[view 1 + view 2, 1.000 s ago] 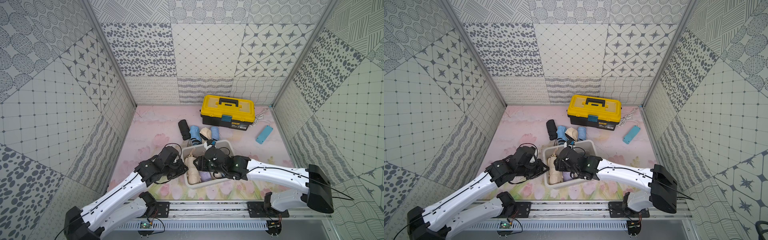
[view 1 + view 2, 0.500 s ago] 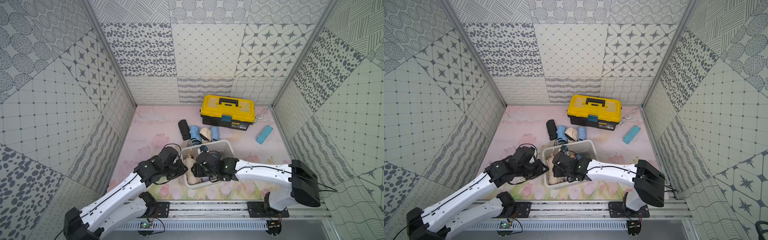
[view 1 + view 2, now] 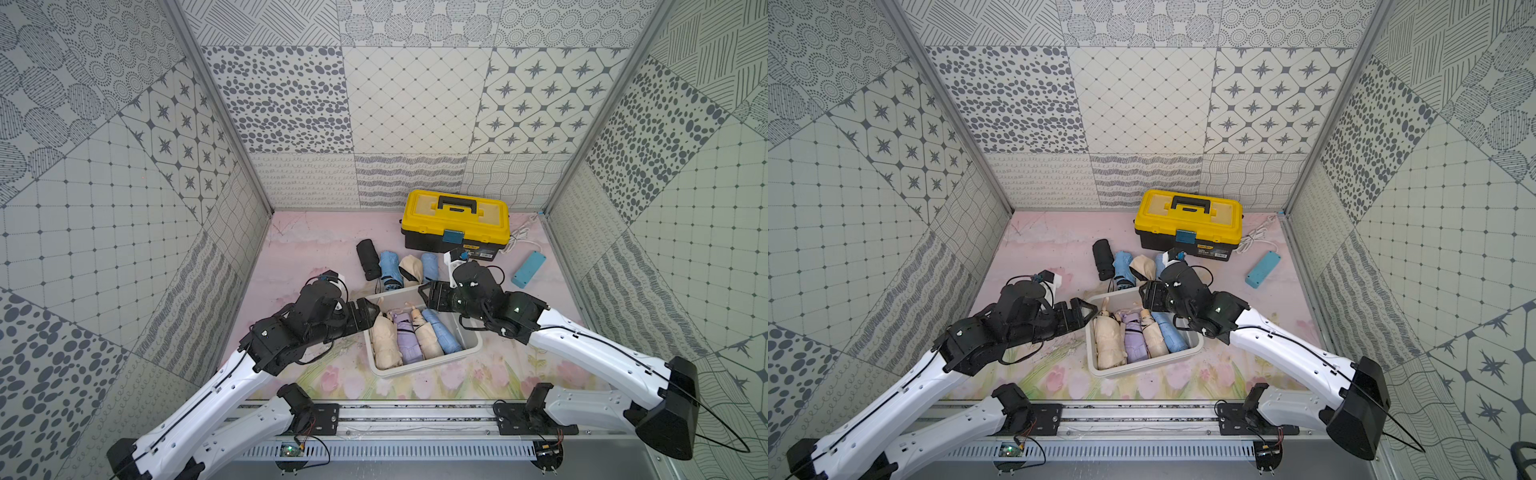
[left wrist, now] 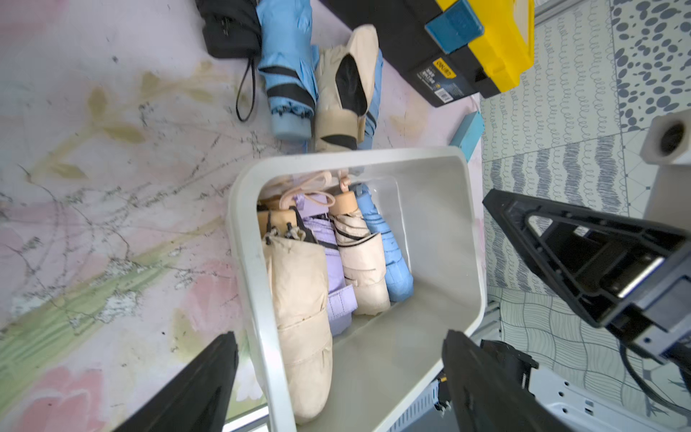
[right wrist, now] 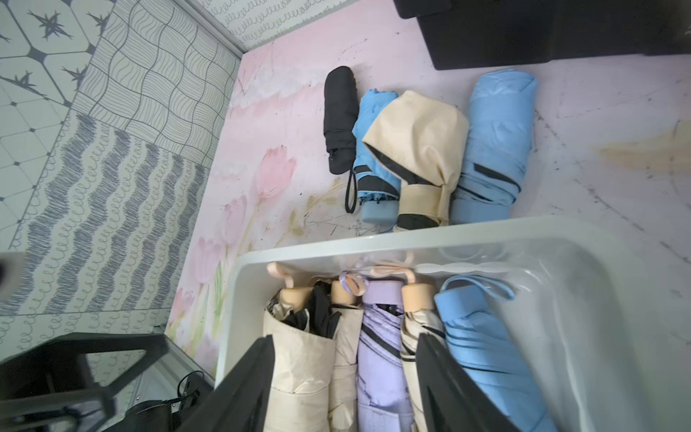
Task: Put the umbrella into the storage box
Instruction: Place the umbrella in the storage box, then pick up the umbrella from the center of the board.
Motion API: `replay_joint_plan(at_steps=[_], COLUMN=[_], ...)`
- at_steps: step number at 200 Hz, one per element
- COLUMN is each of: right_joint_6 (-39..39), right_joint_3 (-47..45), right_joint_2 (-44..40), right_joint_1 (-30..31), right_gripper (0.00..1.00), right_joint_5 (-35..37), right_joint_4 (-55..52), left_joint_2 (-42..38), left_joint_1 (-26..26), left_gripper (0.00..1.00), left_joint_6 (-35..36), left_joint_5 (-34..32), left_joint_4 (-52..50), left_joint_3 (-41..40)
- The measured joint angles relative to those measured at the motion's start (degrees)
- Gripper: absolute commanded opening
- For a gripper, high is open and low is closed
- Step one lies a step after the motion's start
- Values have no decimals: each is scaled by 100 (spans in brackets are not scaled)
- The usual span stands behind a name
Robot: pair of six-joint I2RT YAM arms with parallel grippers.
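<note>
The white storage box (image 3: 419, 371) sits on the mat between my arms, and several folded umbrellas lie side by side in it. A beige umbrella (image 3: 384, 338) rests against its left wall, beside a lilac umbrella (image 3: 405, 340). My left gripper (image 3: 374, 309) is open at the box's left rim. In the left wrist view the left gripper (image 4: 338, 336) straddles the box's rim (image 4: 246, 232) and the beige umbrella (image 4: 299, 299) without touching either. My right gripper (image 3: 424, 293) hangs open over the box's far end, and the right gripper (image 5: 344, 338) is above the umbrellas, holding nothing.
Several more folded umbrellas lie on the mat just behind the box: a black umbrella (image 3: 368, 259), two blue umbrellas (image 3: 389, 268) and a beige one (image 3: 411, 270). A yellow-lidded toolbox (image 3: 455, 222) stands at the back. A blue case (image 3: 528, 269) and a white cable (image 3: 521, 235) are at the back right.
My left gripper has opened wide and let go of the box's left rim. My right gripper has pulled back toward the box's far end and opened wider.
</note>
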Motion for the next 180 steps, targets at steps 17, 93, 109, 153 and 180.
replay_joint_plan(at_steps=[17, 93, 109, 153, 180], right_joint_6=[-208, -931, -1001, -1137, -1169], right_joint_3=[74, 284, 284, 304, 358], right_joint_2=[35, 208, 210, 374, 520], right_joint_1=[-262, -782, -850, -1049, -1126], right_gripper=[66, 68, 68, 68, 68], right_joint_5=[-144, -190, -155, -61, -42], right_joint_4=[-61, -55, -46, -13, -26], left_joint_2=[321, 2927, 3512, 4975, 5777], left_joint_1=[205, 1502, 1665, 1978, 2085], left_gripper=[93, 96, 96, 97, 97], left_joint_6=[260, 896, 1025, 1338, 1530], left_joint_5=[-153, -243, -219, -87, -61], left_joint_4=[7, 400, 551, 809, 914], left_joint_3=[236, 1458, 1725, 2608, 3198])
